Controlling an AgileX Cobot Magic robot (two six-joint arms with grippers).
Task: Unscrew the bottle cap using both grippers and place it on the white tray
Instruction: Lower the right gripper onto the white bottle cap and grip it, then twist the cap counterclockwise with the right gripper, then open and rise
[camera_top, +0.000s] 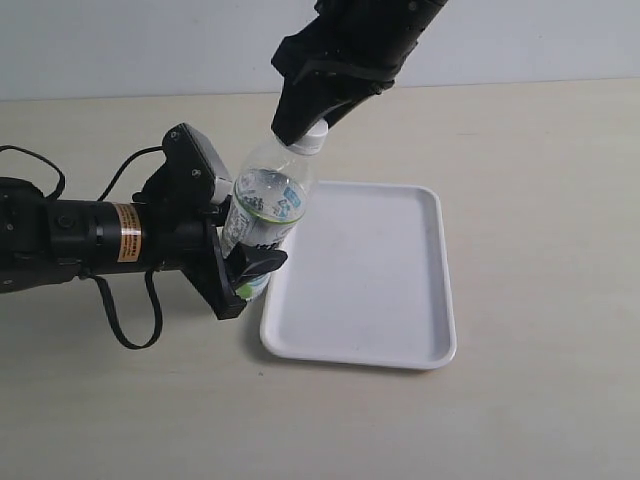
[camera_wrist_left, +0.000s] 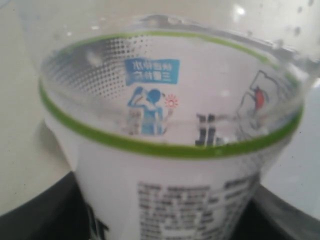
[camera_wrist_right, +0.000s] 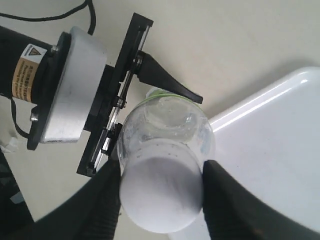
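My L gripper (camera_top: 240, 228), reaching in level, clamps the bottle (camera_top: 268, 195); R gripper (camera_wrist_right: 161, 197), angled down, pinches the bottle cap (camera_top: 315, 138).

The left pincer (camera_top: 250, 275) reaches in from the left and grips the lower body of the bottle (camera_top: 268, 200), which tilts with its neck up and to the right. The right pincer (camera_top: 310, 124) comes down from the far side onto the bottle cap (camera_top: 316, 136). The white tray (camera_top: 370, 270) lies flat on the desk (camera_top: 540, 200), just right of the bottle's base.
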